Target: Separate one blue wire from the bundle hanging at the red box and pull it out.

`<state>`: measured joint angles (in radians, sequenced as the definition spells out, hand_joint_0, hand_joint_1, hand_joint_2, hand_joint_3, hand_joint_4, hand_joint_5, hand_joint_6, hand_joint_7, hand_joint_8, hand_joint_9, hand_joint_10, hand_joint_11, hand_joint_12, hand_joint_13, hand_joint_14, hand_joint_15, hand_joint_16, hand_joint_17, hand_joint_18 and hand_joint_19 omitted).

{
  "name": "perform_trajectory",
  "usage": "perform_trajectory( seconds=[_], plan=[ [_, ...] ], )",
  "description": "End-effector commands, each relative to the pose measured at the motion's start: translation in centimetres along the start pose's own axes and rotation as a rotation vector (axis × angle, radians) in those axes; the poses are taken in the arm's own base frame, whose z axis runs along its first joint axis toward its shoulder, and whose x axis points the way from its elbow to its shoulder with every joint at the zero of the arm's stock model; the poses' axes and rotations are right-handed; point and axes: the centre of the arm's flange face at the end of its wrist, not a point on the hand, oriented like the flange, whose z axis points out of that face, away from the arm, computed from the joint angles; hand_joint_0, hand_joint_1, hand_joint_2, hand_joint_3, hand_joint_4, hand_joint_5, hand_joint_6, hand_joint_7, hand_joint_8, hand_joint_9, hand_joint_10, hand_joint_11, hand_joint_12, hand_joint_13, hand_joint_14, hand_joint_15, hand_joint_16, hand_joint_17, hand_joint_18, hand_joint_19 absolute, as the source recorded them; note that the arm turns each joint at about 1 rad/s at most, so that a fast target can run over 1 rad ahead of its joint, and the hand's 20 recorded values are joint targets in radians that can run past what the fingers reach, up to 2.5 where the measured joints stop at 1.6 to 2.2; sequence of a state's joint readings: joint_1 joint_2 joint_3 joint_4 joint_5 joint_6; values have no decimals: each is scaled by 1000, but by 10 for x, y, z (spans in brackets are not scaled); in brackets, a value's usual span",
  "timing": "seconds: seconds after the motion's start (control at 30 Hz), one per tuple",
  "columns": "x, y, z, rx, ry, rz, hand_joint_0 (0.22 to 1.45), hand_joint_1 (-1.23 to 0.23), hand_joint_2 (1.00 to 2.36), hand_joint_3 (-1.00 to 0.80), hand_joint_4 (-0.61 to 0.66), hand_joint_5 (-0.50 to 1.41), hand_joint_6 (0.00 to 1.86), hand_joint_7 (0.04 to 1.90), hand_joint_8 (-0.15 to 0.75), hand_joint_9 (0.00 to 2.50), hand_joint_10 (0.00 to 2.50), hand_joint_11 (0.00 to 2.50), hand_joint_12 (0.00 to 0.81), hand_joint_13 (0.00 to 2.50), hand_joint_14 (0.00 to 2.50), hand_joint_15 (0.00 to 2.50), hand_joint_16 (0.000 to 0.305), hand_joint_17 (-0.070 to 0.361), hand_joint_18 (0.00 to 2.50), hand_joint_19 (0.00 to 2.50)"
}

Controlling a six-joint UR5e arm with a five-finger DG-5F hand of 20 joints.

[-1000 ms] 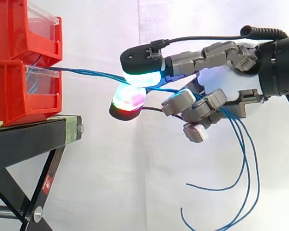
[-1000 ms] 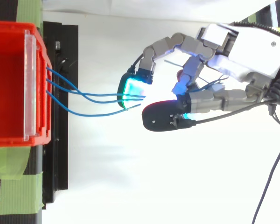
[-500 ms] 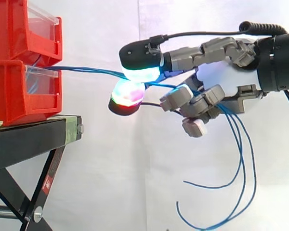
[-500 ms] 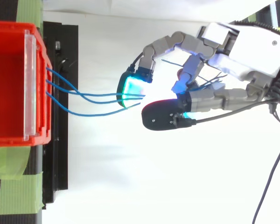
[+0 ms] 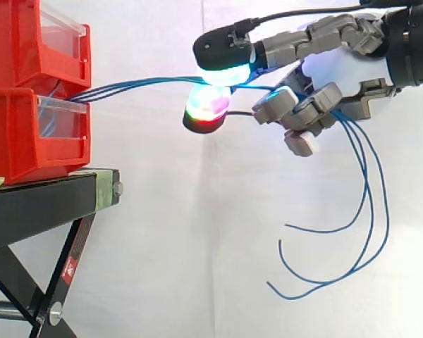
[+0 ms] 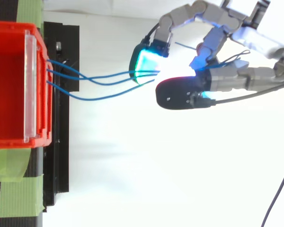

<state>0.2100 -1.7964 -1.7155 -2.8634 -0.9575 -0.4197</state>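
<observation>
Three thin blue wires (image 5: 127, 88) run from the front of the lower red bin (image 5: 35, 134) out to the right, rising slightly toward my hand (image 5: 331, 67). They pass between two glowing fingertips (image 5: 222, 74), one cyan above and one red-green below, which pinch them. The other fingers are curled beneath the palm. Behind the hand the wires' loose ends (image 5: 359, 232) hang down in long curves. From above, the wires (image 6: 99, 80) fan out from the bin's clear front edge and converge at the hand (image 6: 255, 38); whether the pinch holds all three I cannot tell.
A second red bin (image 5: 35, 42) is stacked on the lower one. Both rest on a black stand (image 5: 42, 201) with slanted legs. Green tape (image 6: 14, 189) marks the stand's corner. A white curtain hangs behind everything.
My hand has risen and moved right, away from the bin. The wires it pinches now stretch longer and slope upward, and the hanging ends have lifted with it.
</observation>
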Motion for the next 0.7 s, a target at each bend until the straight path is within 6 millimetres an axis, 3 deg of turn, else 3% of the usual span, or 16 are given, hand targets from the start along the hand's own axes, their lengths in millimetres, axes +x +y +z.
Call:
perform_trajectory(
  seconds=[0.0,0.37,0.57,0.67],
  plan=[
    [-6,4,-2,1,-22,-37,618,-695,1021,-109,50,-174,918,843,342,1447,10,1535,399,1248,1173,1550,52,118,1273,1098],
    [-8,5,-2,0,-30,-110,615,-694,1021,-106,55,-174,918,848,337,1438,12,1538,403,1234,1176,1533,53,118,1266,1098],
    [-15,30,3,-29,-47,-180,615,-694,1021,-107,61,-174,919,840,333,1437,10,1541,406,1231,1176,1538,53,119,1258,1091],
    [-16,30,3,-19,-45,-245,613,-694,1021,-109,69,-175,919,842,339,1435,11,1532,402,1227,1176,1532,53,120,1254,1089]
  ],
)
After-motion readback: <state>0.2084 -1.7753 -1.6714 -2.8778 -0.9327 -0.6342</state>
